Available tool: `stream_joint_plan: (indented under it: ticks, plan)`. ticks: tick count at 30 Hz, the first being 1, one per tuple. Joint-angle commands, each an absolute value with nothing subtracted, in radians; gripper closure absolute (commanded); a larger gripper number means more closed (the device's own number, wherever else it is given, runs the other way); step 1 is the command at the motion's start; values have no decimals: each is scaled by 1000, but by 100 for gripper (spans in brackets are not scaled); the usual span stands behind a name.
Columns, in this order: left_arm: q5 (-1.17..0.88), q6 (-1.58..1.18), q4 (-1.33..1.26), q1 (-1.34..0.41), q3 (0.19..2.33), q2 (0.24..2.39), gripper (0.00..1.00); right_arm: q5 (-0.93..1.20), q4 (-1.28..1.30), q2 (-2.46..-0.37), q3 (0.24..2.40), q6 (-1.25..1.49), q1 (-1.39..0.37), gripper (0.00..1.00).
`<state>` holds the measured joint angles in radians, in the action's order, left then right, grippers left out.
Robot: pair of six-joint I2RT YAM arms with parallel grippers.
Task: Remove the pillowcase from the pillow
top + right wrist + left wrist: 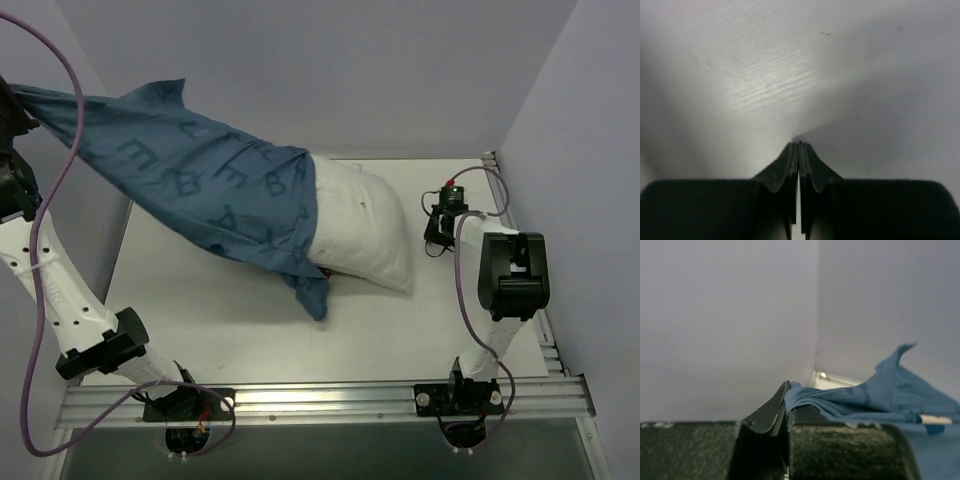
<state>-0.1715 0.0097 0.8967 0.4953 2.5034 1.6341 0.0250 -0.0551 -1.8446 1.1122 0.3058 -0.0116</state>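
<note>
The blue pillowcase [200,180], printed with darker letters, stretches from the upper left down to the middle of the table. It still covers the left part of the white pillow [365,228], whose right half lies bare. My left gripper [18,105] is raised at the far left edge and shut on a bunched corner of the pillowcase [840,395]; in the left wrist view the cloth is pinched at my left gripper [788,387] tips. To the right of the pillow my right gripper [432,238] points down at the table, while in its own view the right gripper [799,144] is shut on nothing.
Grey walls enclose the table [200,320] on the left, back and right. A metal rail [320,400] runs along the near edge with both arm bases. A loose flap of the case [315,295] hangs off the pillow's near side.
</note>
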Motion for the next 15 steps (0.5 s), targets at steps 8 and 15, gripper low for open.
stream_joint_plan:
  ticks: [8, 15]
  plan:
    - [-440, -84, 295, 482, 1899, 1322, 98, -55, 253, -1784, 1127, 224, -63, 100]
    - [-474, -75, 321, 457, 1758, 1289, 98, -77, 311, -1643, 1367, 198, -306, 77]
